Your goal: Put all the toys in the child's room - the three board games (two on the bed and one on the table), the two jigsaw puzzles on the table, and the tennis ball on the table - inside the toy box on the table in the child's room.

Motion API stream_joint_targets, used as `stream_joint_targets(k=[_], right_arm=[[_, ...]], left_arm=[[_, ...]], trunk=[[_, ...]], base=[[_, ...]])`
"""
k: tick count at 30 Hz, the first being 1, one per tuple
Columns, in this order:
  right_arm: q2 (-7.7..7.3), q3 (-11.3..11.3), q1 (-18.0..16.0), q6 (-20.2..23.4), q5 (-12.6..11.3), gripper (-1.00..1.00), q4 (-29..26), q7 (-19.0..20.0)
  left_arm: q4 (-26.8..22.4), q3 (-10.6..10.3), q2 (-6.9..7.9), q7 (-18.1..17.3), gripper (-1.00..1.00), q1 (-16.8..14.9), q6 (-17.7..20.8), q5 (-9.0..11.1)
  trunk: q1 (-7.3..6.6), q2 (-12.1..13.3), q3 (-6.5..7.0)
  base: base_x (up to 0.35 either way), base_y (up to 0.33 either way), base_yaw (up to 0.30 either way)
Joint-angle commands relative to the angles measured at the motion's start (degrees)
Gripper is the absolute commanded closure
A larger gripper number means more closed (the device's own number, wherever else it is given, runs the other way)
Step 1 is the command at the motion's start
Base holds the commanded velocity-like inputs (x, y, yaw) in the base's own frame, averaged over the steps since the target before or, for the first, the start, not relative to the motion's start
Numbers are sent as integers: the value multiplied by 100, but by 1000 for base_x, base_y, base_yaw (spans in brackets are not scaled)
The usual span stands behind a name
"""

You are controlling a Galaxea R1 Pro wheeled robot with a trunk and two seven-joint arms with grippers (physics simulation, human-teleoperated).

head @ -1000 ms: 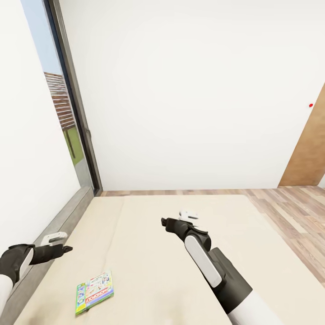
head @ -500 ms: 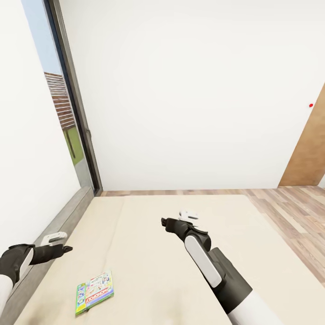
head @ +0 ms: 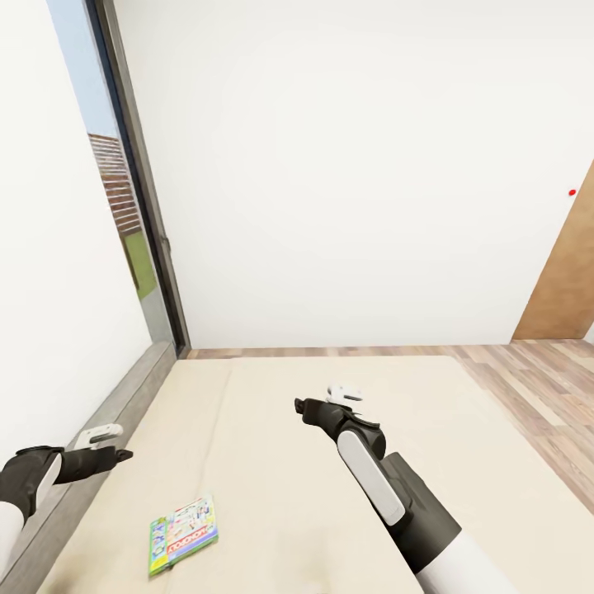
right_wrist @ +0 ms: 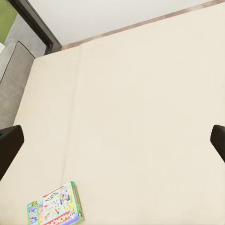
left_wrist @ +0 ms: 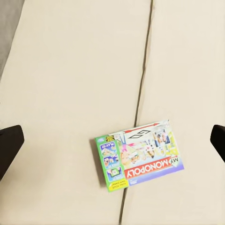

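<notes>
Beige bed (head: 272, 462), board game (head: 183, 534) below left fingers (head: 115, 453)

All three views down over bed (head: 272, 462)

Green-edged, red-banded board game (left_wrist: 138, 156) on plain beige bed (head: 280, 487).

I see a matt beige cloth mattress on the bed (head: 346, 495), a glossy printed cardboard board game (head: 183, 534), and a wood-plank floor (head: 536, 388)
</notes>
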Motion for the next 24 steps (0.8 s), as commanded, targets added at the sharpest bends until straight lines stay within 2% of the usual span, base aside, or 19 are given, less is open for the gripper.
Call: stream_joint_targets(k=[1, 24], right_arm=[[-1, 7, -7, 7, -49, -100, -7, -54], [-1, 7, -7, 15, -49, -100, -8, -54]], left_arm=[[-7, 48, -4, -48, -100, -6, 28, -60], [-7, 48, -18, -48, -100, -7, 26, -59]], trunk=[[4, -14, -14], [4, -14, -14]], base=[[-18, 33, 0], [-18, 108, 0]])
